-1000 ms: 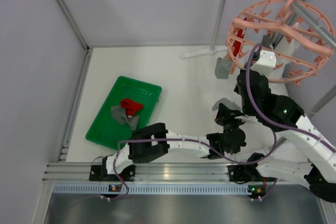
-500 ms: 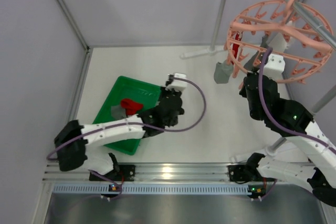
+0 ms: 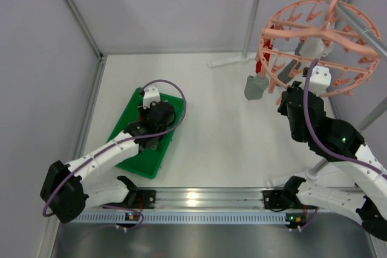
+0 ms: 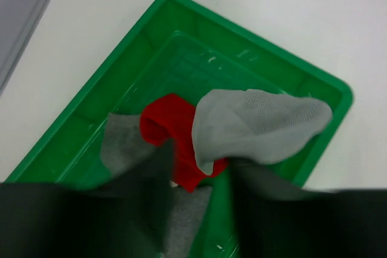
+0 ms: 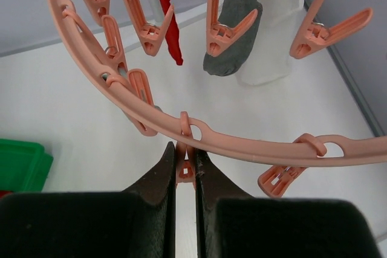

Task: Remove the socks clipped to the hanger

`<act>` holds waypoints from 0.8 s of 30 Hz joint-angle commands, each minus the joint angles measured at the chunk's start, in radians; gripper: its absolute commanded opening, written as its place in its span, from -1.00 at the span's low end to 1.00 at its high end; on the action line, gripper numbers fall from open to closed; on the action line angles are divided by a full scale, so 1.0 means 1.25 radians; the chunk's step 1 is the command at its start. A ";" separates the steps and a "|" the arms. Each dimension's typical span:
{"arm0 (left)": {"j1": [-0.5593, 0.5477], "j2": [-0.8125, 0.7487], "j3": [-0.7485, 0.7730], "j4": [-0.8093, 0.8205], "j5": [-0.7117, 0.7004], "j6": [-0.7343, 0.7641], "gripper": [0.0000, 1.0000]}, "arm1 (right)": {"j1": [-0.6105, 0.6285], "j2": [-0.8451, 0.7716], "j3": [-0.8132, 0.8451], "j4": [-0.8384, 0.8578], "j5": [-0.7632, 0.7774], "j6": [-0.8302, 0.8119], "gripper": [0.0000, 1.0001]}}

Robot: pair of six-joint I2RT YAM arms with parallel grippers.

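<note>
Left gripper (image 4: 202, 156), jaws parted, over green tray (image 4: 181, 4) on white table (image 3: 224, 119); light grey sock (image 4: 260, 128) apparently loose inside. Right gripper (image 5: 184, 148) closed on a clip (image 5: 184, 170) of the hanger (image 5: 254, 145), far right; dark grey sock (image 5: 233, 34), red sock (image 5: 169, 10) clipped. Grey walls (image 3: 169, 10).

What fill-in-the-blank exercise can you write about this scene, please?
1. The tray is ___.
2. In the left wrist view, a grey sock covers part of a ___ sock.
3. The right gripper is shut on a ___ of the hanger.

Missing words: green; red; clip.
</note>
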 commanded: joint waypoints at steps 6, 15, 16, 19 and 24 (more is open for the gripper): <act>0.017 -0.056 0.002 -0.088 -0.014 -0.192 0.97 | 0.011 -0.014 -0.008 -0.030 -0.018 0.004 -1.00; -0.137 0.109 0.095 0.448 0.354 0.153 0.97 | 0.010 -0.028 0.004 -0.076 -0.029 0.026 -1.00; -0.138 0.124 0.094 0.499 0.466 0.191 0.97 | 0.011 -0.031 0.007 -0.080 -0.037 0.028 -1.00; -0.133 0.201 0.140 0.632 0.626 0.260 0.97 | 0.010 -0.041 0.017 -0.092 -0.064 0.030 -1.00; -0.101 0.328 0.248 0.665 0.865 0.262 0.97 | 0.011 -0.070 0.020 -0.116 -0.082 0.039 -1.00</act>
